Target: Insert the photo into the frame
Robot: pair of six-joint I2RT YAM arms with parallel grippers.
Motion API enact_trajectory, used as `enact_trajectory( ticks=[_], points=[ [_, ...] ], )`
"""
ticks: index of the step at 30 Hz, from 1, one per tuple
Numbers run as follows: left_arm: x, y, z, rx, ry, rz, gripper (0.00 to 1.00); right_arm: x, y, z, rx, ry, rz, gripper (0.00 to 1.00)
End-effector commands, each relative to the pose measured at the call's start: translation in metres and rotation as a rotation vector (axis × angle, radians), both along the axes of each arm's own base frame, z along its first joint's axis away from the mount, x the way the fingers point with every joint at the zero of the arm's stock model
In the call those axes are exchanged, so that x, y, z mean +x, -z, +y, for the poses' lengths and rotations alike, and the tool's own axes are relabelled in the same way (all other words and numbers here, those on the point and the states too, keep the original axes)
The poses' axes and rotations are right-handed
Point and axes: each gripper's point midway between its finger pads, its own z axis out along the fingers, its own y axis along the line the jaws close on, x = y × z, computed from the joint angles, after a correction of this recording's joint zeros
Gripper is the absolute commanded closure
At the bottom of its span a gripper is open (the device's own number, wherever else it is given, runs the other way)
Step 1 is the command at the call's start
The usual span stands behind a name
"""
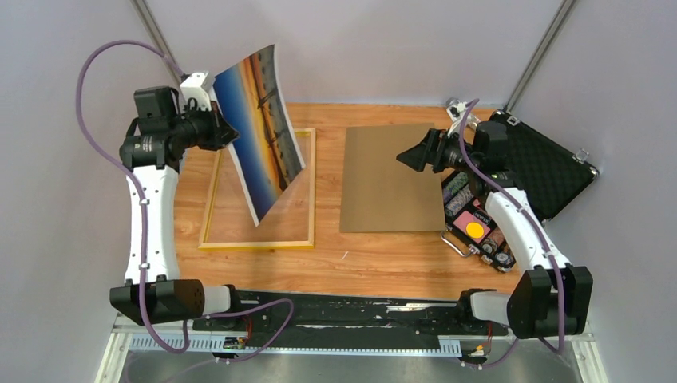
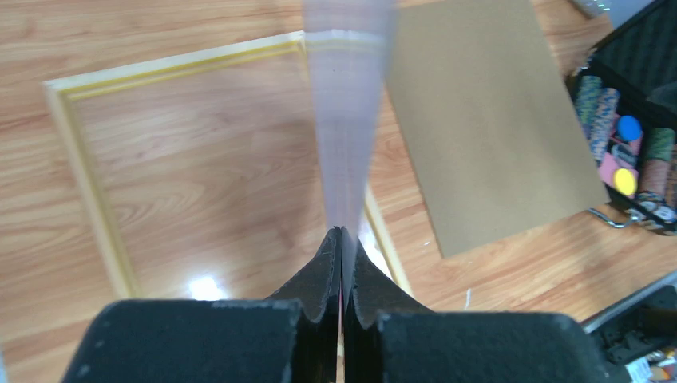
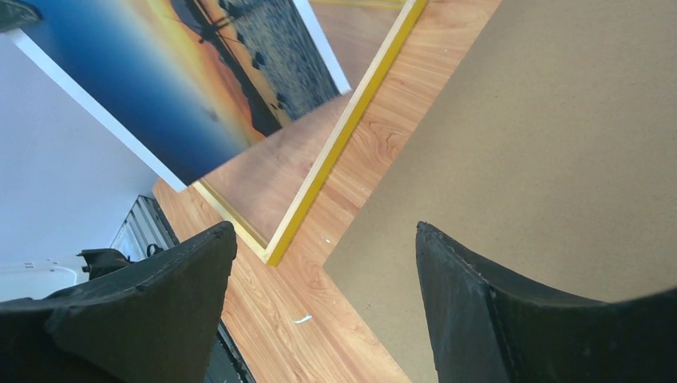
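Note:
The photo (image 1: 259, 128), a sunset print with a white edge, stands tilted on edge above the frame (image 1: 307, 187), its lower corner well above the glass. My left gripper (image 1: 227, 132) is shut on the photo's left edge; in the left wrist view the photo (image 2: 347, 120) runs edge-on from the closed gripper (image 2: 342, 233). The thin yellow frame (image 2: 80, 159) lies flat on the wooden table. My right gripper (image 1: 411, 154) hangs open above the brown backing board (image 1: 391, 175), empty. In the right wrist view the photo (image 3: 184, 72) and the frame (image 3: 343, 136) lie beyond the open gripper (image 3: 326, 233).
The backing board (image 3: 543, 144) lies flat right of the frame. An open black foam-lined case (image 1: 543, 167) with poker chips (image 1: 475, 230) sits at the right edge. Bare wooden table (image 1: 319, 267) lies in front of the frame.

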Motion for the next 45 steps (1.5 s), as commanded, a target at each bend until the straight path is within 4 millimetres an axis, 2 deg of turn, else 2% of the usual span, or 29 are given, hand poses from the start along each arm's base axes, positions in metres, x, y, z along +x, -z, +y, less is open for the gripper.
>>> enact_trajectory(
  ticks=[1,5,10,12,14,17,21,25,33,41,45],
  points=[
    [-0.023,-0.023,0.032,0.156,-0.073,-0.051,1.00,0.005,-0.003,0.008,-0.029,-0.011,-0.040,0.20],
    [-0.036,-0.034,0.067,0.324,-0.188,-0.053,1.00,0.004,0.000,0.013,-0.030,-0.024,-0.034,0.20],
    [-0.054,-0.061,0.113,0.549,-0.354,-0.083,1.00,0.004,0.004,0.018,-0.026,-0.041,-0.021,0.20],
    [-0.059,-0.068,0.124,0.616,-0.384,-0.079,1.00,0.004,0.004,0.020,-0.025,-0.046,-0.020,0.20],
    [-0.063,-0.066,0.134,0.674,-0.400,-0.047,1.00,0.003,0.004,0.021,-0.024,-0.049,-0.019,0.20],
    [-0.061,-0.056,0.134,0.688,-0.388,-0.003,1.00,0.003,0.004,0.022,-0.024,-0.051,-0.020,0.20],
    [-0.056,-0.038,0.117,0.751,-0.358,0.021,1.00,0.002,0.005,0.022,-0.026,-0.050,-0.020,0.20],
    [-0.047,0.006,0.084,0.769,-0.267,0.100,1.00,0.000,0.005,0.021,-0.029,-0.044,-0.027,0.20],
    [-0.030,0.072,0.023,0.616,-0.115,0.230,1.00,-0.001,0.009,0.019,-0.037,-0.033,-0.031,0.20],
    [-0.002,0.139,-0.029,0.429,0.010,0.412,1.00,0.004,0.022,0.021,-0.040,-0.039,0.007,0.20],
    [0.005,0.169,-0.045,0.366,0.033,0.501,1.00,0.006,0.027,0.020,-0.051,-0.034,0.011,0.19]
  ],
)
